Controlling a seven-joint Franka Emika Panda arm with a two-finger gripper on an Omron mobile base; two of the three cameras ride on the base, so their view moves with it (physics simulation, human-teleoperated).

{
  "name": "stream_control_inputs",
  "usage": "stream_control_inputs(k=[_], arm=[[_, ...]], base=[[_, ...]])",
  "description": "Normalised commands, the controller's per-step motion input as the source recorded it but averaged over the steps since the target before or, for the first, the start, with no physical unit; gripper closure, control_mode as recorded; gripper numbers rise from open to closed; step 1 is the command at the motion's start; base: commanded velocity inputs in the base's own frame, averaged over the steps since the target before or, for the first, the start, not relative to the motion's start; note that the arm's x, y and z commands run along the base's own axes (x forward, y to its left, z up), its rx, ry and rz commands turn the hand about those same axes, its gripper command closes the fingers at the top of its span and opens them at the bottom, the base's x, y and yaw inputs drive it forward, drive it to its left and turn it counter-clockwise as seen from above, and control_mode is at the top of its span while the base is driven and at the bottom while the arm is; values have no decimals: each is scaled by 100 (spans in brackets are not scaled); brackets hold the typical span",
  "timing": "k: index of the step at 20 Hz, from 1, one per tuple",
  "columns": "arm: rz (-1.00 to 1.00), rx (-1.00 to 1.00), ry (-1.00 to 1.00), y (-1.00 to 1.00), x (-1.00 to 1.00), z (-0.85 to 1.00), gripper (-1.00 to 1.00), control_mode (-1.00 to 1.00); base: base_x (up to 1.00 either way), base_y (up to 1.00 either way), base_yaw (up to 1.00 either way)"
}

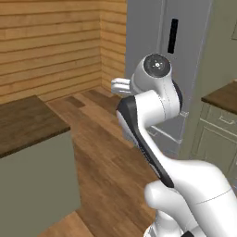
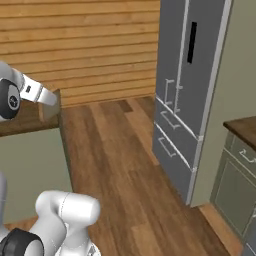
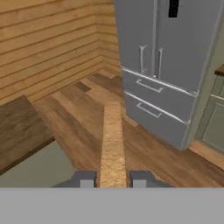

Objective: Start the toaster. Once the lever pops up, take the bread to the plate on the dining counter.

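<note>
Carrying: the gripper point(image 3: 113, 183) is squeezing the bread point(image 3: 112, 144) by its bottom edge, with its two tips closed partway on the thin slice.
Bread: it is standing on edge between the tips and sticking out far past them, over the wood floor point(image 3: 87, 113).
Hand: it is hanging up high in front of the arm, pointing toward the grey fridge point(image 3: 170, 65).
Dining counter: a dark brown top point(image 1: 23, 122) is sitting low to the left of the arm, and I am guessing this is it.
Plate: I cannot tell where it is.
Slipping: the tips are pinching only a small bit of the slice, so a quick turn is likely shaking it loose onto the floor.
Bumping: the long slice is poking out ahead, so swinging near the fridge or the counter edge is risking a knock.
Crumbling: toast is snapping easily when squeezed hard.
</note>
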Motion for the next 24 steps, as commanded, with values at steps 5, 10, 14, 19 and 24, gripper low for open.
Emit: stream_control_inputs(k=[5, 10, 14, 19, 24], arm=[[0, 0, 0, 0, 0, 0, 100, 100], [0, 0, 0, 0, 0, 0, 100, 100], [0, 0, 0, 0, 0, 0, 100, 100], [0, 0, 0, 0, 0, 0, 100, 100], [0, 0, 0, 0, 0, 0, 100, 100]], base=[[100, -26, 50], [99, -61, 43], [96, -66, 28], [100, -45, 21], [100, -14, 16]])
